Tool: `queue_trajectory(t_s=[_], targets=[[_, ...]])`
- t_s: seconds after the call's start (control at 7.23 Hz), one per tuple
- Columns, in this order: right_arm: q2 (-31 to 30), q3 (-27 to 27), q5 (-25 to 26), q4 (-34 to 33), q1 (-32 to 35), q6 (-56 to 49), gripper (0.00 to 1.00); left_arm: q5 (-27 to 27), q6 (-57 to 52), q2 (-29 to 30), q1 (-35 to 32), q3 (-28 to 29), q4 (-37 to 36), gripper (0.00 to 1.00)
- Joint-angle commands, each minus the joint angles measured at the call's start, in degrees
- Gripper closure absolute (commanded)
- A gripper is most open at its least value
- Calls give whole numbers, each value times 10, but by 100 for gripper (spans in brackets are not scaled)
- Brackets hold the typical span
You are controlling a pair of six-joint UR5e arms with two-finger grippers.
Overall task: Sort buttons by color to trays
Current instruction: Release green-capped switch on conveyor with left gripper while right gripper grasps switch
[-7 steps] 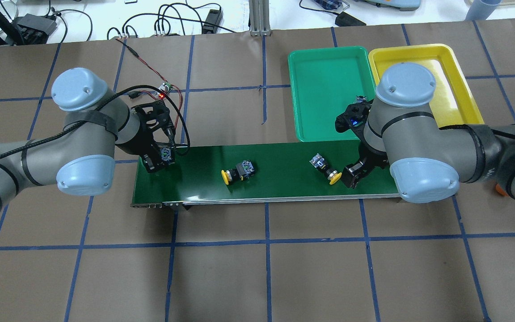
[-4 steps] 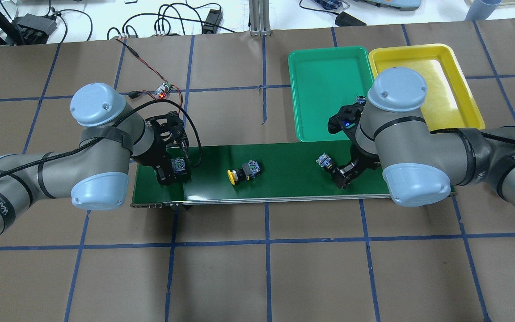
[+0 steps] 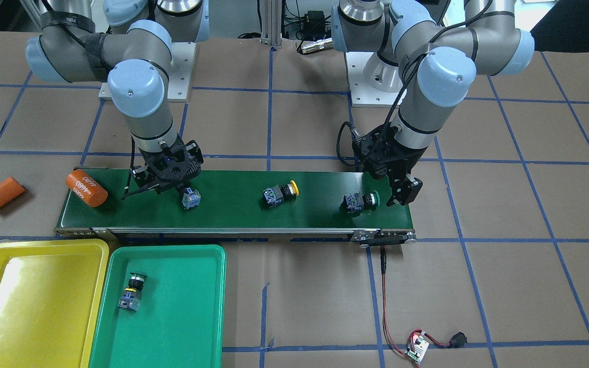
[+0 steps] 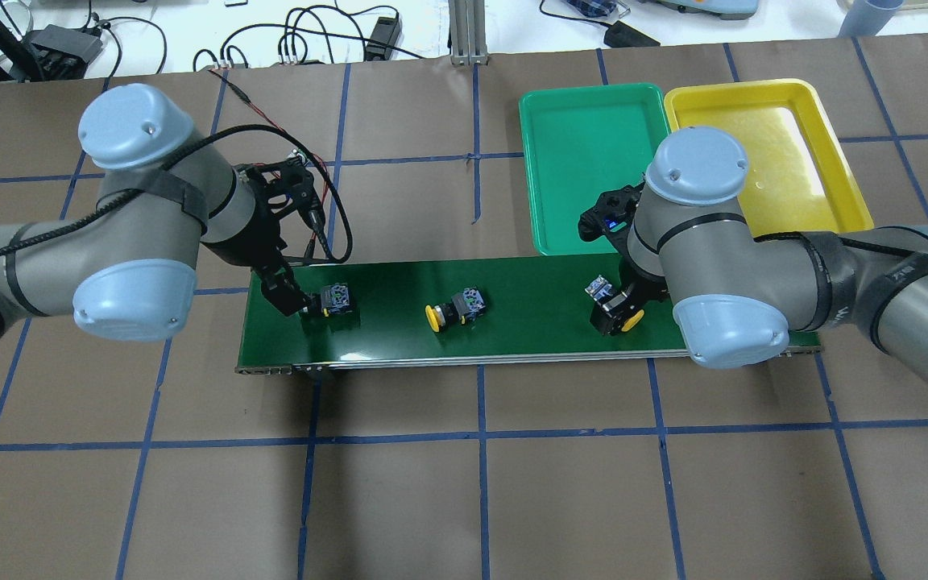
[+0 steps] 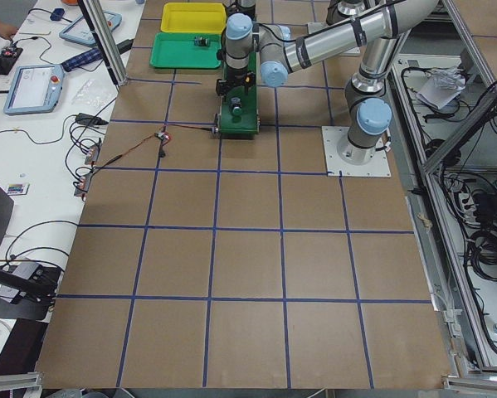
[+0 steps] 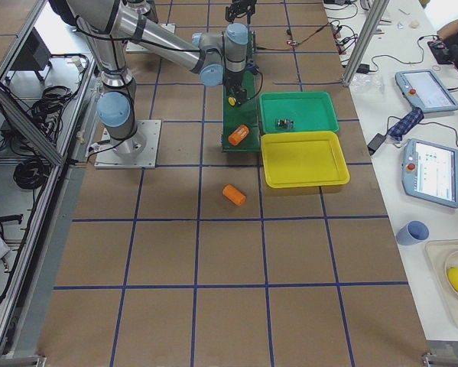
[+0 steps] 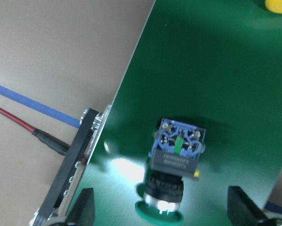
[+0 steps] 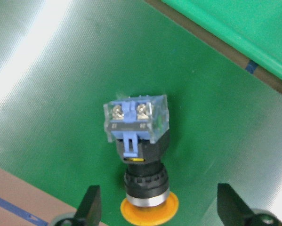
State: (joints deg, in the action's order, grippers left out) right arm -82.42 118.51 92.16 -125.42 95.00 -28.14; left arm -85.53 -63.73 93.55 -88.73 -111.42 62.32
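Three buttons lie on the dark-green belt [image 3: 233, 214]. A green-capped button [image 3: 361, 201] lies near its end, also in the left wrist view [image 7: 176, 160]. My left gripper [image 3: 401, 193] is open just behind its cap, with a finger [image 7: 82, 209] on either side. A yellow-capped button [image 4: 452, 310] lies mid-belt. My right gripper [image 4: 613, 318] is open over another yellow-capped button [image 8: 138, 141], its fingers [image 8: 91, 205] wide of the cap. A fourth, green-capped button [image 3: 133, 291] lies in the green tray [image 3: 187, 327]. The yellow tray [image 3: 28, 296] holds nothing.
An orange cylinder marked 4680 [image 3: 86, 188] lies on the belt's end beyond my right gripper. A second orange cylinder [image 3: 1, 193] lies on the table. A small circuit board [image 3: 417, 350] with red wires sits off the belt's other end.
The three belt buttons moved right along the belt in the overhead view. My left gripper pulled back off the green button. My right gripper moved left over the yellow button.
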Motion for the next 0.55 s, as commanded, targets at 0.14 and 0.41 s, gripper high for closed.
queue_trajectory(t_s=[0.14, 0.41], targets=[[9, -1, 7, -9, -3, -26, 81, 7, 122, 11, 1, 89, 51, 0], [9, -5, 7, -10, -10, -32, 100, 4, 172, 31, 62, 131, 75, 0]])
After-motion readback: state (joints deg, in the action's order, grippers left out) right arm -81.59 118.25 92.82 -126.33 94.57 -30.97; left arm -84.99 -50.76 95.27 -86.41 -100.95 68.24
